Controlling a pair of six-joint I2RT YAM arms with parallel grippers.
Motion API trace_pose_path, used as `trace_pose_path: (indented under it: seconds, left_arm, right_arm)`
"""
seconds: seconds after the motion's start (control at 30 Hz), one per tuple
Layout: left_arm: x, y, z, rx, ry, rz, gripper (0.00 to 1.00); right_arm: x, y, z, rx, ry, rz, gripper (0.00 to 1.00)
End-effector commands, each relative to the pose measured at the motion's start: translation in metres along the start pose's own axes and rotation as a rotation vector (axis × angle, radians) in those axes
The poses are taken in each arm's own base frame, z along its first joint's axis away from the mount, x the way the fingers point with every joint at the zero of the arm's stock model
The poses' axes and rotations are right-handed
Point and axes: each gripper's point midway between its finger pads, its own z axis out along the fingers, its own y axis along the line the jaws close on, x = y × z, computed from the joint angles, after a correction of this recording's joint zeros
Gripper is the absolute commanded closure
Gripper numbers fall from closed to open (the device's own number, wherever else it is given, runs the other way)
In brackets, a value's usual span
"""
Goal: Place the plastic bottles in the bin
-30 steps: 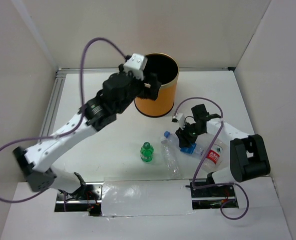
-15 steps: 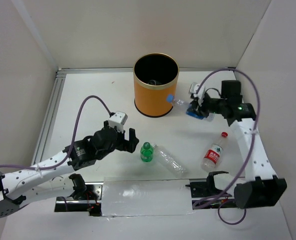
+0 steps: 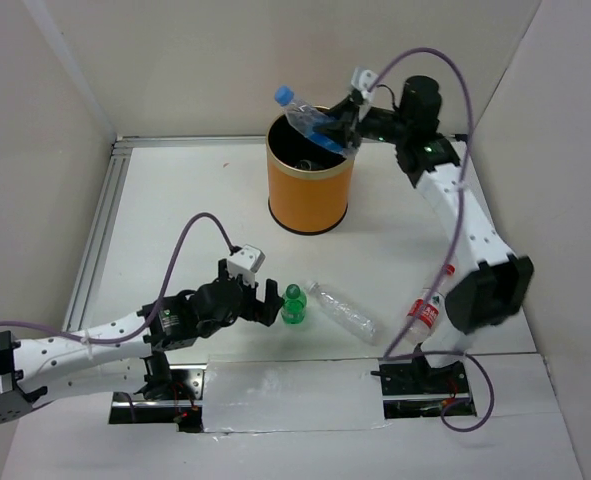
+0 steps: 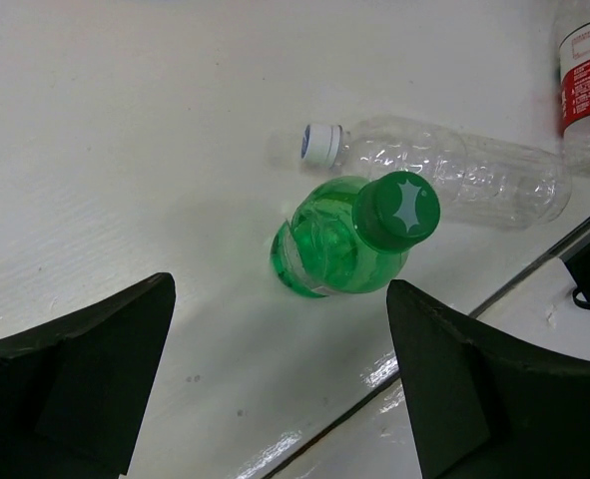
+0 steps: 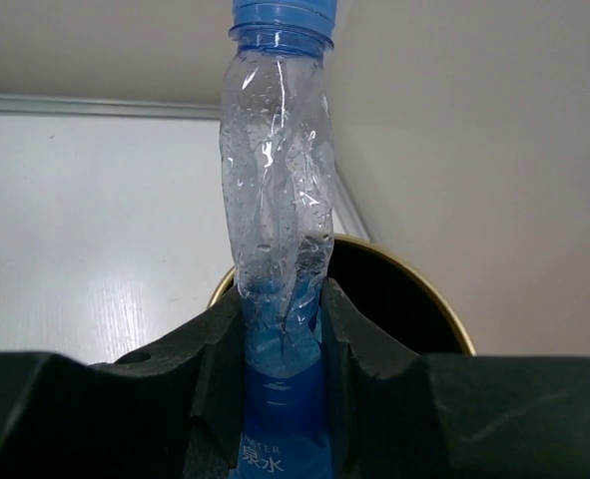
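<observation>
The orange bin stands at the back of the table, and its gold rim shows in the right wrist view. Above its mouth my right gripper is shut on the crumpled blue-labelled bottle, blue cap pointing up and left. My left gripper is open, low over the table, just left of the upright green bottle. Beside the green one lies a clear bottle. A red-labelled bottle lies further right.
White walls close in the table on three sides. A metal rail runs along the left edge. A taped strip and the arm bases line the near edge. The right arm's purple cable arcs over the back right.
The right arm has carried the blue-labelled bottle from beside the bin up to above its mouth. The left gripper has come down and nearer, up to the green bottle.
</observation>
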Motion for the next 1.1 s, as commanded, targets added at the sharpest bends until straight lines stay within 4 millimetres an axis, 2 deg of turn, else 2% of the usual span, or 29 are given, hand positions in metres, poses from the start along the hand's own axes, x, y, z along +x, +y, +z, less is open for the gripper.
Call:
trace_pose_path:
  seconds: [0.0, 0.03, 0.07, 0.1, 0.13, 0.17, 0.27, 0.33, 0.37, 0.4, 0.43, 0.47, 0.5, 0.53, 0.57, 0.6, 0.63, 0.67, 0.7, 0.73, 0.77, 0.8, 0.83, 0.87, 0.9, 0.93, 0.97, 1.0, 1.07]
  left_arm:
    - [-0.011, -0.017, 0.01, 0.054, -0.061, 0.016, 0.0]
    - [-0.012, -0.022, 0.013, 0.067, -0.069, 0.029, 0.0]
    - [-0.012, -0.022, 0.017, 0.055, -0.072, 0.029, 0.0]
    - [-0.014, -0.028, 0.019, 0.067, -0.076, 0.047, 0.0]
    - [-0.009, -0.033, 0.026, 0.069, -0.058, 0.071, 0.0]
    - [-0.012, -0.037, 0.03, 0.073, -0.066, 0.084, 0.0]
    - [-0.002, -0.048, 0.044, 0.079, -0.039, 0.125, 0.0]
    - [0.0, -0.054, 0.053, 0.092, -0.045, 0.129, 0.0]
    - [0.001, -0.056, 0.058, 0.09, -0.041, 0.131, 0.0]
    - [0.017, -0.051, 0.068, 0.068, 0.004, 0.166, 0.02]
    - [0.012, -0.055, 0.072, 0.059, -0.003, 0.165, 0.03]
    - [0.012, -0.057, 0.077, 0.058, -0.001, 0.167, 0.12]
    - [0.015, -0.059, 0.079, 0.067, 0.011, 0.196, 0.21]
    - [0.007, -0.065, 0.082, 0.074, -0.004, 0.188, 0.34]
    - [0.006, -0.067, 0.084, 0.075, -0.006, 0.2, 0.49]
    - [0.0, -0.07, 0.084, 0.08, -0.017, 0.203, 0.84]
    - [-0.013, -0.075, 0.083, 0.077, -0.036, 0.196, 0.95]
    - [-0.019, -0.076, 0.082, 0.069, -0.041, 0.211, 1.0]
    - [-0.028, -0.072, 0.078, 0.046, -0.051, 0.226, 1.0]
    - [-0.045, -0.079, 0.073, 0.058, -0.084, 0.244, 1.0]
    - [-0.064, -0.081, 0.065, 0.061, -0.13, 0.246, 1.0]
    - [-0.08, -0.08, 0.059, 0.049, -0.169, 0.284, 1.0]
    - [-0.097, -0.078, 0.055, 0.042, -0.203, 0.29, 1.0]
    - [-0.135, -0.075, 0.049, 0.025, -0.277, 0.266, 1.0]
    - [-0.154, -0.077, 0.046, 0.039, -0.313, 0.272, 1.0]
    - [-0.178, -0.075, 0.042, 0.033, -0.364, 0.292, 1.0]
    - [-0.219, -0.068, 0.037, 0.016, -0.436, 0.27, 1.0]
    - [-0.241, -0.061, 0.036, -0.009, -0.476, 0.266, 1.0]
    - [-0.27, -0.053, 0.05, -0.039, -0.515, 0.288, 1.0]
  right_arm:
    - [0.003, -0.032, 0.038, 0.039, -0.038, 0.03, 0.86]
    - [0.011, -0.039, 0.043, 0.048, -0.024, 0.054, 0.8]
    - [0.003, -0.048, 0.047, 0.052, -0.035, 0.04, 0.7]
    - [0.013, -0.053, 0.051, 0.062, -0.019, 0.076, 0.57]
    - [0.026, -0.054, 0.057, 0.057, -0.004, 0.108, 0.32]
    - [0.023, -0.056, 0.056, 0.069, -0.007, 0.116, 0.25]
    - [0.003, -0.058, 0.038, 0.094, -0.016, 0.132, 0.09]
    - [-0.009, -0.056, 0.017, 0.111, -0.004, 0.158, 0.02]
    - [-0.011, -0.054, 0.009, 0.119, 0.006, 0.168, 0.0]
    - [-0.002, -0.044, 0.002, 0.101, 0.029, 0.215, 0.0]
    - [0.004, -0.04, -0.009, 0.102, 0.051, 0.235, 0.0]
    - [-0.003, -0.025, -0.023, 0.096, 0.071, 0.253, 0.0]
    - [0.02, -0.006, -0.03, 0.044, 0.11, 0.288, 0.0]
    - [0.029, 0.009, -0.038, 0.005, 0.133, 0.292, 0.0]
    - [0.039, 0.039, -0.054, -0.049, 0.195, 0.356, 0.0]
    - [0.052, 0.06, -0.061, -0.138, 0.215, 0.257, 0.06]
    - [0.078, 0.09, -0.07, -0.217, 0.277, 0.255, 0.13]
    - [0.098, 0.112, -0.084, -0.262, 0.347, 0.259, 0.35]
    - [0.112, 0.135, -0.1, -0.292, 0.43, 0.246, 0.5]
    - [0.141, 0.163, -0.113, -0.326, 0.496, 0.314, 0.63]
    - [0.143, 0.174, -0.123, -0.323, 0.514, 0.297, 0.81]
    - [0.154, 0.184, -0.131, -0.316, 0.555, 0.313, 0.83]
    - [0.173, 0.206, -0.141, -0.336, 0.589, 0.364, 0.81]
    - [0.173, 0.211, -0.141, -0.323, 0.587, 0.34, 0.72]
    - [0.182, 0.213, -0.146, -0.27, 0.641, 0.405, 0.28]
    - [0.194, 0.223, -0.148, -0.256, 0.679, 0.459, 0.09]
    - [0.196, 0.223, -0.149, -0.237, 0.688, 0.468, 0.0]
    - [0.199, 0.225, -0.151, -0.23, 0.704, 0.488, 0.0]
    - [0.204, 0.228, -0.155, -0.213, 0.733, 0.522, 0.0]
